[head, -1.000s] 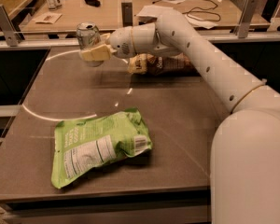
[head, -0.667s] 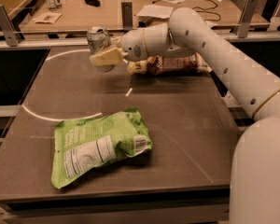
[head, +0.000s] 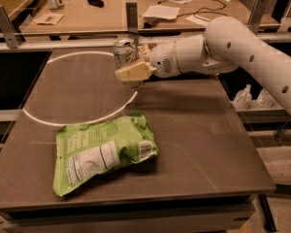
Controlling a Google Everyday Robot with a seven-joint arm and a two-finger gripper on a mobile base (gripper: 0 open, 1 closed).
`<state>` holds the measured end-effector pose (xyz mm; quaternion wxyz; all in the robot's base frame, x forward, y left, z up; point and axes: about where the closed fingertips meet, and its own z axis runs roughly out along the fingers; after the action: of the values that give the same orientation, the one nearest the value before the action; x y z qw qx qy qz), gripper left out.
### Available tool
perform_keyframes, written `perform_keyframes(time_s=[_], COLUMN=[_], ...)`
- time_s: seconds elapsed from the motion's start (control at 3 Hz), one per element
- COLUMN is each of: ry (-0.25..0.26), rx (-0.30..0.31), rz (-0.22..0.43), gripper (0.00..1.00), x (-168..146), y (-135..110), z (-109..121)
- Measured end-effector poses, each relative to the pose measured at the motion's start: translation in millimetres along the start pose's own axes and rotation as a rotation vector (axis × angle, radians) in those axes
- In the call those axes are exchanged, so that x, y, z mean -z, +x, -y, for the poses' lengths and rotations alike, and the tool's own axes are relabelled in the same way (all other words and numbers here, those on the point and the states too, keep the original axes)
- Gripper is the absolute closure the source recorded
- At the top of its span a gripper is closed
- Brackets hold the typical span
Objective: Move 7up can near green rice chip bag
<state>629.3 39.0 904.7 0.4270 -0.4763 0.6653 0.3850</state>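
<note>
The 7up can point(head: 123, 52) is a small silver can with green markings, held upright above the far middle of the dark table. My gripper point(head: 129, 71) reaches in from the right on a white arm and is shut on the can, its cream fingers point(head: 132, 74) around the can's lower part. The green rice chip bag point(head: 102, 151) lies flat on the near left of the table, label side up, well below and a little left of the can.
The dark table point(head: 208, 144) has a white arc point(head: 77, 120) painted across its left half. A wooden bench point(head: 102, 13) with papers, cables and bottles stands behind. Two small bottles point(head: 254, 98) sit on a shelf at the right edge.
The gripper has carried the can to the right and slightly nearer. The brown bag behind the arm no longer shows. The green bag has not moved on the table.
</note>
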Motion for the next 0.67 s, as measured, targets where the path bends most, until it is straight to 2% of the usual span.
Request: perform_keyframes(time_s=[0.67], ry=[0.083], rx=[-0.037], rz=[0.049], gripper=[1.0], x=[29], y=[29], z=[-36])
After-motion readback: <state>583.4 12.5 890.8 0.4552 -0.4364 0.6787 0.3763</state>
